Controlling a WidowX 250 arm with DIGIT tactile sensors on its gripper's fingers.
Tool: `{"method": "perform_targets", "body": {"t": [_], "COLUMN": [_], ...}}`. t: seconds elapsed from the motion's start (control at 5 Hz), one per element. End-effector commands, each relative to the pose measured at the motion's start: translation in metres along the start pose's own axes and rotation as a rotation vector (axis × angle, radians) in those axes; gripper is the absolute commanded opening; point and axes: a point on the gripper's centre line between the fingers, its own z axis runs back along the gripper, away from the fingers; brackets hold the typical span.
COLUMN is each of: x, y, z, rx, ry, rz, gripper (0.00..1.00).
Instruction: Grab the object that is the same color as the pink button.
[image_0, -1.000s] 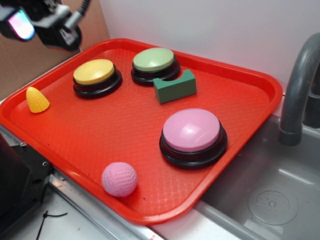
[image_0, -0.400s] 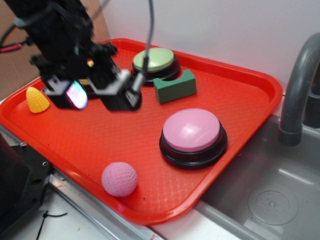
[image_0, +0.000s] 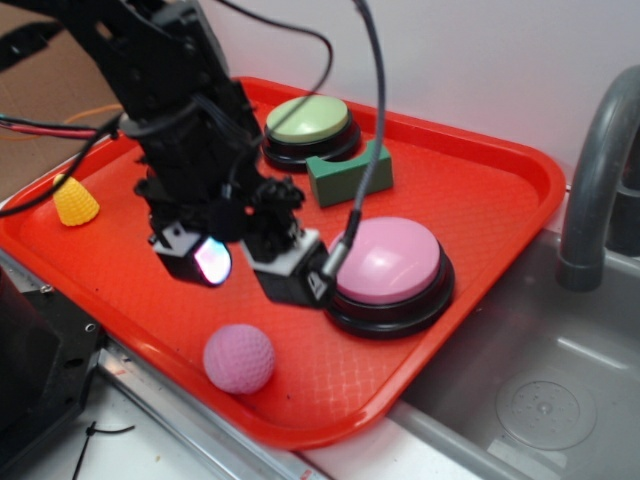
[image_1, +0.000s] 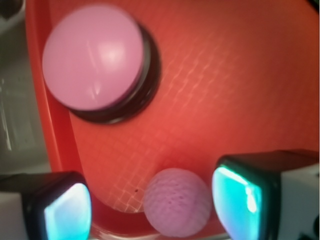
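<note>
Red tray (image_0: 480, 200) filling the counter beside a grey sink (image_0: 540, 400) and its faucet (image_0: 595, 190). Black robot arm (image_0: 170, 110) reaching over the tray's middle, gripper (image_0: 250, 268) spread wide, holding nothing, hovering above the mesh floor. Pink button (image_0: 385, 262) just right of the fingers (image_1: 245, 192). Green button (image_0: 308, 122) and green block (image_0: 350, 173) at the back. Pink ball (image_0: 239, 358) near the front rim, seen between the open fingers from the wrist (image_1: 177, 201). Yellow corn-shaped toy (image_0: 74, 200) at far left.

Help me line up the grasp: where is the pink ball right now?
In the exterior view the pink ball sits near the tray's front edge, below the open gripper and left of the pink button.
</note>
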Motion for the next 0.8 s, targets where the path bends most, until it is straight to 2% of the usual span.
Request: {"method": "perform_targets", "body": {"t": [0.0,0.2,0.4,0.6], "x": [-0.007,-0.018,-0.022,-0.019], "y": [-0.004,-0.005,-0.006,-0.005], "z": [-0.021,-0.025,-0.032,-0.039], "rx": [0.044,0.07,0.119,0.171], "ry": [0.069,0.091,0.114,0.129], "rz": [-0.051,-0.08,-0.066,-0.069], "gripper": [1.0,1.0,1.0,0.09]}}
